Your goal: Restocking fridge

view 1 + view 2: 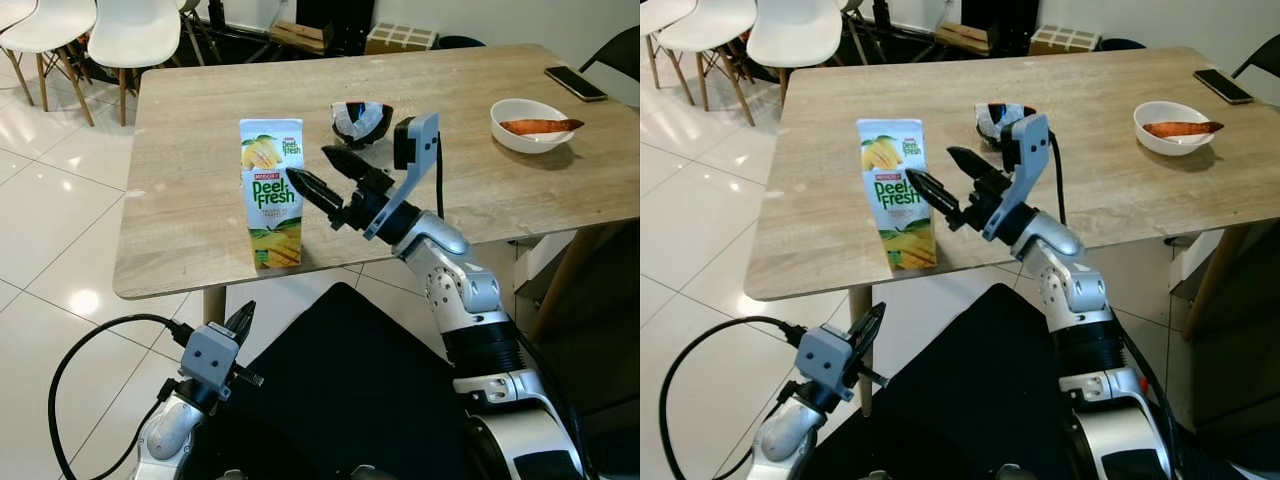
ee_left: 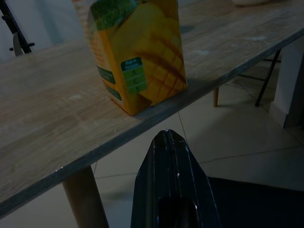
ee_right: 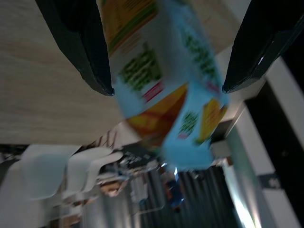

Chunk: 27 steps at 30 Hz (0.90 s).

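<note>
A tall mango juice carton (image 1: pixel 271 195) stands upright near the front edge of the wooden table (image 1: pixel 190 230). My right gripper (image 1: pixel 308 165) hovers just to the right of it at the height of its upper half, open, with the fingertips pointing at the carton and not touching it. In the right wrist view the blurred carton (image 3: pixel 161 80) lies ahead between the two spread fingers (image 3: pixel 80 42). My left gripper (image 1: pixel 245 318) is at about table-top height just in front of the table edge, shut and empty; its wrist view looks at the carton's base (image 2: pixel 142 71).
A dark bowl (image 1: pixel 360 120) sits just behind the right gripper. A white bowl (image 1: pixel 530 125) with an orange item and a phone (image 1: pixel 575 83) lie at the table's right. White chairs (image 1: pixel 130 35) and boxes (image 1: pixel 400 38) stand beyond the table, on a tiled floor.
</note>
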Motion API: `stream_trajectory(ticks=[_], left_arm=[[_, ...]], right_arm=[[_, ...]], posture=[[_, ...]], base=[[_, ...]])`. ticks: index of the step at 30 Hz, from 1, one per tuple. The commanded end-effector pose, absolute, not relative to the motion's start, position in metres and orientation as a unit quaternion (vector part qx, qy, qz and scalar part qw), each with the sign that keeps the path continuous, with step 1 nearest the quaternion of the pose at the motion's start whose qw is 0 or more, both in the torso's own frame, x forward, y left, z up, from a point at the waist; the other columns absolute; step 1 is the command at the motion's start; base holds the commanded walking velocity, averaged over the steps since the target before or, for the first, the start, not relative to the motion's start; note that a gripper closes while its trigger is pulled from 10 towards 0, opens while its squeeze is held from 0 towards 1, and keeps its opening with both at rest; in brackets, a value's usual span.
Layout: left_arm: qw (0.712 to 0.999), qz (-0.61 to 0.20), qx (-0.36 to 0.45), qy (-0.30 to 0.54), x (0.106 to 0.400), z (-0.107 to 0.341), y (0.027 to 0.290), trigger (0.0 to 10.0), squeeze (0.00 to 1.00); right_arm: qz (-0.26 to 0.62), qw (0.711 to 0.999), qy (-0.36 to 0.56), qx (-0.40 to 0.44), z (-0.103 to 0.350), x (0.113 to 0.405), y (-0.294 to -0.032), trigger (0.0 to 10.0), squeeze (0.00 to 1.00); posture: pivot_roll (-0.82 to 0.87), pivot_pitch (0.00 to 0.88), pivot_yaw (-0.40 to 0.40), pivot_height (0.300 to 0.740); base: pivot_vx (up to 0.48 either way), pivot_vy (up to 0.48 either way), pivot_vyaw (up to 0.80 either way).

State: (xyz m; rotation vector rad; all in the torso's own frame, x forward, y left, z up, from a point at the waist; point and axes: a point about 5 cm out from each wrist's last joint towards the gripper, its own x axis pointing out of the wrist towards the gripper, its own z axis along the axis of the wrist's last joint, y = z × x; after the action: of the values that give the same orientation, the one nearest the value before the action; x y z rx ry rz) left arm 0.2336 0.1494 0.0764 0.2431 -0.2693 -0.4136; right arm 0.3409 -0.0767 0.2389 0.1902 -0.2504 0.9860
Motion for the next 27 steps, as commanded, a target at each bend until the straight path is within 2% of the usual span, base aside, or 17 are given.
stream_trajectory(ticks=[1,2,4,6,27], left_arm=[[0.961,-0.21,0.128,-0.125,0.2316,0.0754,0.1503,10.0,0.0],[0.961,-0.21,0.129,-0.125,0.2316,0.0758,0.1499,10.0,0.0],[0.961,-0.21,0.129,-0.124,0.2316,0.0759,0.1495,10.0,0.0],[0.961,-0.21,0.13,-0.123,0.2313,0.0764,0.1489,10.0,0.0],[0.962,-0.207,0.133,-0.122,0.2328,0.0812,0.1472,10.0,0.0]], right_arm=[[0.48,0.866,-0.112,0.085,0.2372,0.3384,-0.0759,8.5,0.0],[0.48,0.866,-0.111,0.086,0.2372,0.3383,-0.0761,5.4,0.0],[0.48,0.866,-0.11,0.087,0.2371,0.3383,-0.0763,5.4,0.0],[0.481,0.866,-0.109,0.088,0.2366,0.3383,-0.0764,0.0,0.0],[0.494,0.86,-0.096,0.083,0.2325,0.336,-0.0749,0.0,0.0]], posture=[[-0.08,0.145,-0.022,0.74],[-0.08,0.145,-0.022,0.74],[-0.08,0.146,-0.022,0.74],[-0.08,0.145,-0.022,0.74],[-0.08,0.144,-0.023,0.74]], base=[[0.0,0.0,0.0],[0.0,0.0,0.0],[0.0,0.0,0.0],[0.0,0.0,0.0],[0.0,0.0,0.0]])
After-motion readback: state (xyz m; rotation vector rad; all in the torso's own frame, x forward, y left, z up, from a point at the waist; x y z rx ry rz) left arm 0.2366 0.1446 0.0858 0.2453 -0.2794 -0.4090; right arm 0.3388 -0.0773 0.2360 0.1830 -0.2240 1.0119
